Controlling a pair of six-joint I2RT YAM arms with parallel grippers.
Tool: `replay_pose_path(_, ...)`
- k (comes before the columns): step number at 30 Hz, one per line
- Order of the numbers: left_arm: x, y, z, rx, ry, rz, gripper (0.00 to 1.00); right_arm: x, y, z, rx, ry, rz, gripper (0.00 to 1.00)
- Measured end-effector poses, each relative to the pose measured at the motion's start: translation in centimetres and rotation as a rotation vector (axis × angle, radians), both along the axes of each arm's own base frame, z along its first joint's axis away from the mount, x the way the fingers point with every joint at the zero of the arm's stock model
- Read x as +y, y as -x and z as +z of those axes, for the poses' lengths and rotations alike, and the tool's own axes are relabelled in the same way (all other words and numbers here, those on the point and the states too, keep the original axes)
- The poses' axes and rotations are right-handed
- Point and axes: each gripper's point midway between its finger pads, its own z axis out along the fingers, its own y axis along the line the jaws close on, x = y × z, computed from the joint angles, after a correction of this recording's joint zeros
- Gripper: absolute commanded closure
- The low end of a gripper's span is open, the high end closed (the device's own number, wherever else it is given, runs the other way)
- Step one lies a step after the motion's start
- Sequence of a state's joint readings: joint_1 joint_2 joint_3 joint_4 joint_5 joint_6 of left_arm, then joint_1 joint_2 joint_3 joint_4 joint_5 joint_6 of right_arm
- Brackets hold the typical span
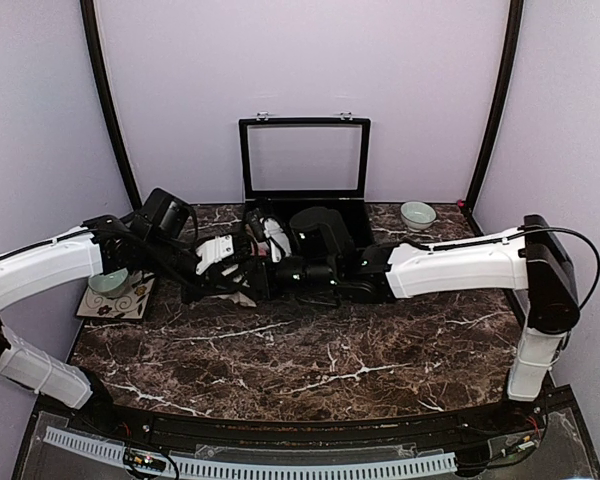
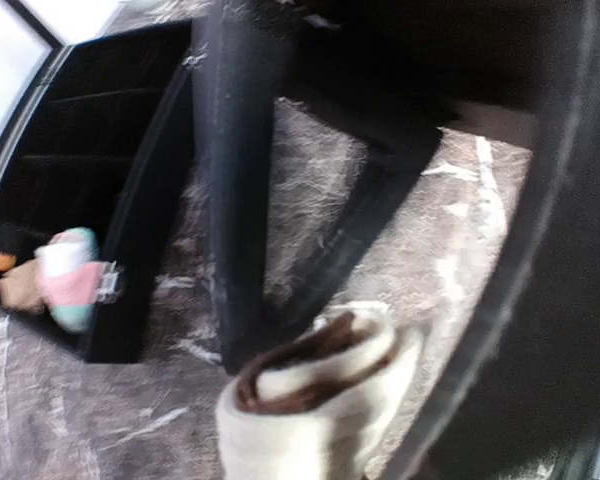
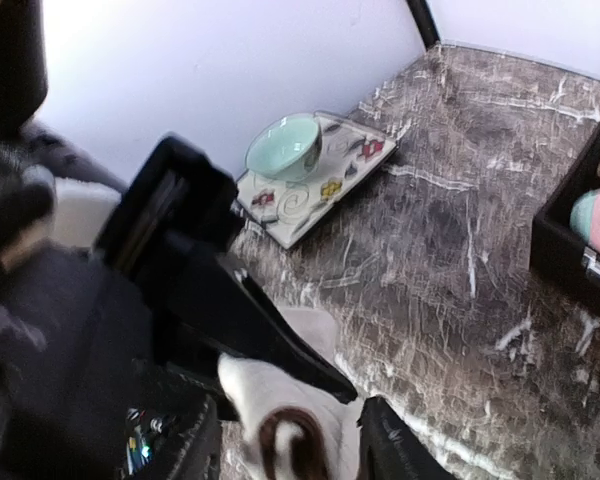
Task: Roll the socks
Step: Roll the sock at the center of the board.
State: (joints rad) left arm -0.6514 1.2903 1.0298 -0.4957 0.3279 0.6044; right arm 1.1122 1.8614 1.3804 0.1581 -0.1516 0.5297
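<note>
found cream-beige sock rolled between spread right jaws

saw it held above the marble table, brown-banded end up, near the open black case. saw the right gripper with jaws parted, one finger on either side of the roll. caught the left gripper lying tip-down against the roll's top; could not tell whether pinching it or pressed together. spotted the pink sock bundled inside the case, touching a small tan bundle. noted a mint bowl on a patterned tray, well apart from both socks.
</note>
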Motion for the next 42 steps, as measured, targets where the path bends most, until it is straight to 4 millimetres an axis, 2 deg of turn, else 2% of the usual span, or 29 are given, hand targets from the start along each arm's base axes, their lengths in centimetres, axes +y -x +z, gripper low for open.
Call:
replay_pose_path(3,-0.9,1.8,0.0,0.086,0.037,-0.066,1.0,-1.0,1.5,-0.4,-0.062,0.006,0.069,0.43)
replay_pose_path(5,-1.5,2.7,0.5,0.139,0.07,-0.11,1.0,-1.8,2.6,-0.4,-0.11,0.012,0.122,0.46)
replay_pose_path(10,-3.0,6.0,2.9,0.27,0.181,-0.263,1.0,-2.6,4.4,2.0,-0.215,-0.027,0.247,0.6)
replay_pose_path(13,-3.2,8.2,4.2,0.344,0.238,-0.354,1.0,-3.0,5.3,3.3,-0.247,-0.06,0.315,0.64)
replay_pose_path(18,-3.1,10.7,5.9,0.441,0.309,-0.466,1.0,-3.1,6.8,4.6,-0.269,-0.107,0.406,0.57)
replay_pose_path(21,-3.0,11.8,6.6,0.491,0.345,-0.513,1.0,-3.0,7.6,5.2,-0.273,-0.135,0.459,0.57)
replay_pose_path(25,-2.9,12.7,7.6,0.519,0.386,-0.555,1.0,-2.8,8.7,6.5,-0.271,-0.186,0.525,0.7)
replay_pose_path(29,-2.7,13.1,7.7,0.536,0.395,-0.563,1.0,-2.4,9.3,6.7,-0.237,-0.218,0.567,0.91)
replay_pose_path(30,-2.7,13.1,7.7,0.539,0.392,-0.559,0.98,-2.3,9.5,6.7,-0.223,-0.225,0.58,0.96)
replay_pose_path(31,-2.6,13.0,7.6,0.542,0.387,-0.553,0.93,-2.1,9.6,6.6,-0.205,-0.23,0.59,1.0)
replay_pose_path(35,-2.5,11.8,6.6,0.527,0.331,-0.467,0.83,-1.8,8.8,6.0,-0.151,-0.219,0.583,1.0)
replay_pose_path(42,-2.2,5.6,2.3,0.317,0.167,-0.194,0.78,-1.5,4.2,2.7,-0.111,-0.087,0.336,1.0)
